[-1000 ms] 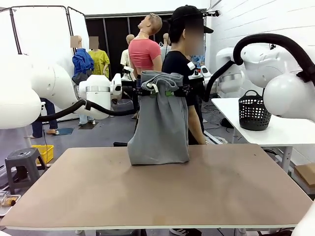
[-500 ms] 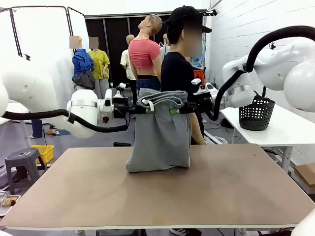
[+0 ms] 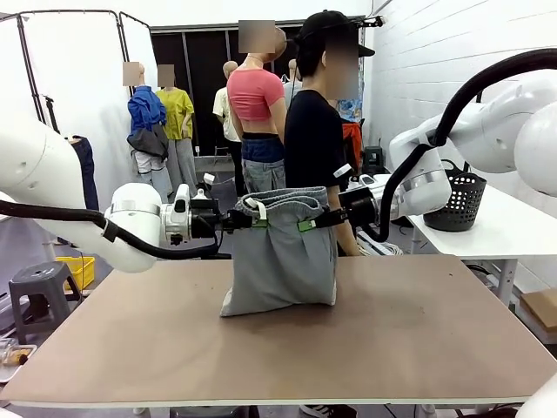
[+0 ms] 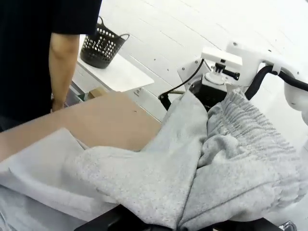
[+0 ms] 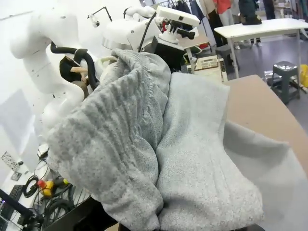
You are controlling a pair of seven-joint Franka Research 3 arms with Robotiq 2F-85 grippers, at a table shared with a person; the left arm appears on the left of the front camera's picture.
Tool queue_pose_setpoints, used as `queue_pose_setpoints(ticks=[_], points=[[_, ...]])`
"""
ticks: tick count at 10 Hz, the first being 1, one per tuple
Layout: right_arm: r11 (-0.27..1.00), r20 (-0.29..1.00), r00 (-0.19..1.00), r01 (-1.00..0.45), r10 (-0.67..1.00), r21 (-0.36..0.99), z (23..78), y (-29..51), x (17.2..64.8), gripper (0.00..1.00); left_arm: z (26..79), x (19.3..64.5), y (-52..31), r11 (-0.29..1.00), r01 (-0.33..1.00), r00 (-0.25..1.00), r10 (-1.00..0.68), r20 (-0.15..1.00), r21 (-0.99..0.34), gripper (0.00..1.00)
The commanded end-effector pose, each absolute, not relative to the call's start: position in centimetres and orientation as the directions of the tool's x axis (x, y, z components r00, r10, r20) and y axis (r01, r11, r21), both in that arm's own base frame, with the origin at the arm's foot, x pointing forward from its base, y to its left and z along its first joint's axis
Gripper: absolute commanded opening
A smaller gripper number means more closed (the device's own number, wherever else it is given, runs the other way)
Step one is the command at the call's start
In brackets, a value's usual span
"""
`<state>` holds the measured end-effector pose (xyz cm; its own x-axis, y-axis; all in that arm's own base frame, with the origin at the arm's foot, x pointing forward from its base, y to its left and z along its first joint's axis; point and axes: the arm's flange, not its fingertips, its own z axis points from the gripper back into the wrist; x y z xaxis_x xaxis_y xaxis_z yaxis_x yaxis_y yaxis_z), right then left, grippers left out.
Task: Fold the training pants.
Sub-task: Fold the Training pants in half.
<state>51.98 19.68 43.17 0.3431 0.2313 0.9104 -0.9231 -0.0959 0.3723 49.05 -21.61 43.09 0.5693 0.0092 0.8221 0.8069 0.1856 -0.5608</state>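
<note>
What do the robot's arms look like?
Both are fat, round and shiny white. The left arm and right arm each carry a thick black cable looping alongside. A silver ring sits at the left wrist. Each ends in a black end effector, left and right, with green pads.

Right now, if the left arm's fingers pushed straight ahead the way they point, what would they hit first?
Probably the training pants they pinch; beyond that waistband, the right gripper faces them, though depth is unclear.

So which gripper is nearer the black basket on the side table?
Right. The right gripper grips the training pants on the side toward the basket; the left gripper holds the far side.
</note>
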Motion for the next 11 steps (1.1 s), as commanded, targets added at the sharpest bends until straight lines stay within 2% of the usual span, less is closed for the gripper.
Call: queue_pose_setpoints(ticks=[1,4,5,8,10,11], points=[[-0.087,0.914,0.333,-0.929,0.230,0.360,43.4,19.1,52.7,0.00,42.4,49.2,-21.8,0.176,0.796,0.588,0.004,0.809,-0.579,0.00],[-0.092,0.914,0.336,-0.927,0.228,0.364,43.5,19.5,52.3,0.00,42.6,48.9,-21.9,0.182,0.802,0.578,0.002,0.816,-0.569,0.00],[-0.091,0.884,0.401,-0.897,0.241,0.432,42.9,19.1,51.5,0.00,42.1,48.0,-22.0,0.187,0.749,0.649,-0.013,0.761,-0.636,0.00],[-0.053,0.772,0.577,-0.791,0.267,0.609,38.6,18.2,49.7,0.00,38.7,46.3,-20.3,0.206,0.495,0.861,0.018,0.509,-0.844,0.00],[-0.021,0.696,0.671,-0.716,0.255,0.698,36.0,17.7,49.4,0.00,36.7,46.2,-19.4,0.204,0.302,0.946,0.052,0.319,-0.931,0.00],[0.009,0.649,0.721,-0.671,0.241,0.742,34.6,17.6,50.3,0.00,35.5,47.5,-18.9,0.215,0.229,0.964,0.087,0.252,-0.950,0.00]])
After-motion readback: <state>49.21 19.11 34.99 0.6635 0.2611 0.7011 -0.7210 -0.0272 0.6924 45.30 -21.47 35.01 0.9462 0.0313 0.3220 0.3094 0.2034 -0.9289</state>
